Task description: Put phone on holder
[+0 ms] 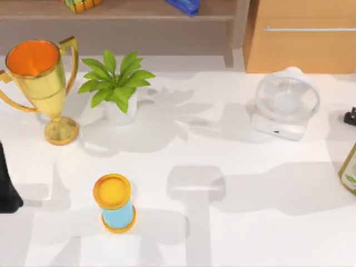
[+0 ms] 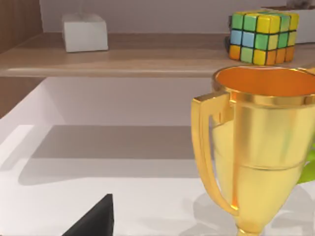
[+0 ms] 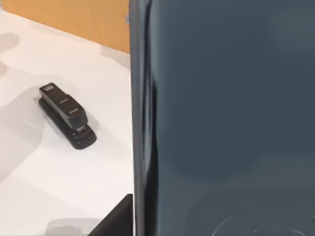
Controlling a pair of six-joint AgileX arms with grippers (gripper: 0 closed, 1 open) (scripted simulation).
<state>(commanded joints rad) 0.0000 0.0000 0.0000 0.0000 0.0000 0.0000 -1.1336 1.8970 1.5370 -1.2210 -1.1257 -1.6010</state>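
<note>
The phone (image 3: 221,113), a glossy dark grey-blue slab, stands on edge right in front of the right wrist camera, lifted off the white table. My right gripper (image 3: 142,221) is shut on it, with one black fingertip (image 3: 118,219) showing beside the phone's rounded edge. The holder is out of view. My left arm (image 1: 6,186) is parked at the table's left edge, near the gold trophy (image 2: 261,147).
A gold trophy (image 1: 41,83) and a potted plant (image 1: 117,83) stand at the back left. A yellow-and-blue hourglass (image 1: 115,203) is at the front left and a white fan (image 1: 285,103) at the back right. A black stapler (image 3: 66,115) and a bottle (image 1: 349,169) sit at the right edge.
</note>
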